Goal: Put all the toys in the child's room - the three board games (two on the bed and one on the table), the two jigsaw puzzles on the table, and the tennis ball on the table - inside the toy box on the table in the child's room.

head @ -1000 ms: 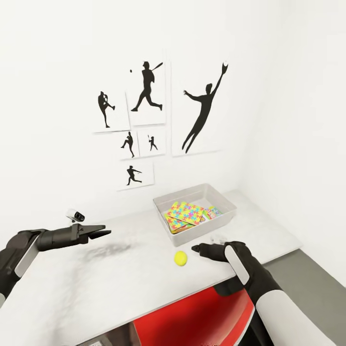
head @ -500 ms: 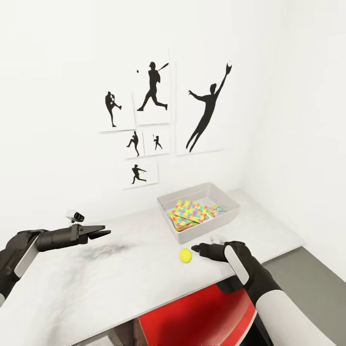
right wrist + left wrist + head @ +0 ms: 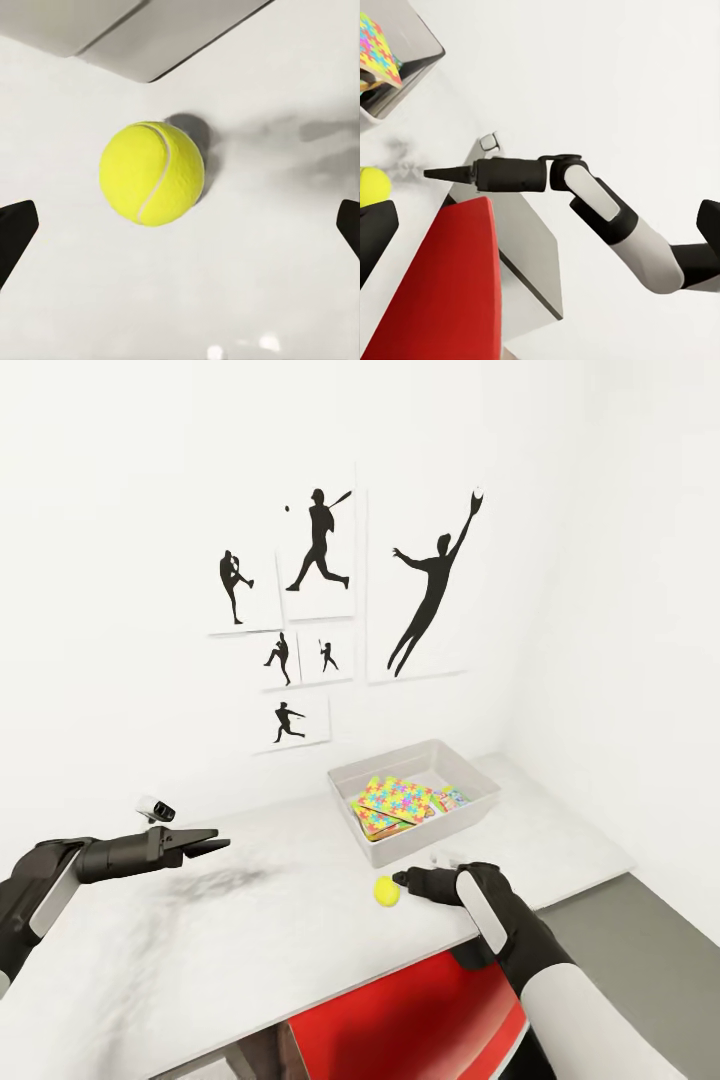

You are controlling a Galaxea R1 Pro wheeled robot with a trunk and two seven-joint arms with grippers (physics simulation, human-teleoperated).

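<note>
On the table, the tennis ball lies just at 9 o'clock of the right gripper, whose fingers spread wide, with the toy box at 12 o'clock beyond.

Toy box: cut off by frame edge beyond the fingers. Contents under jigsaw puzzle: largely covered, print too small to read. Right gripper: finger spread indiscernible in head view. Red object: partly hidden under table.
</note>
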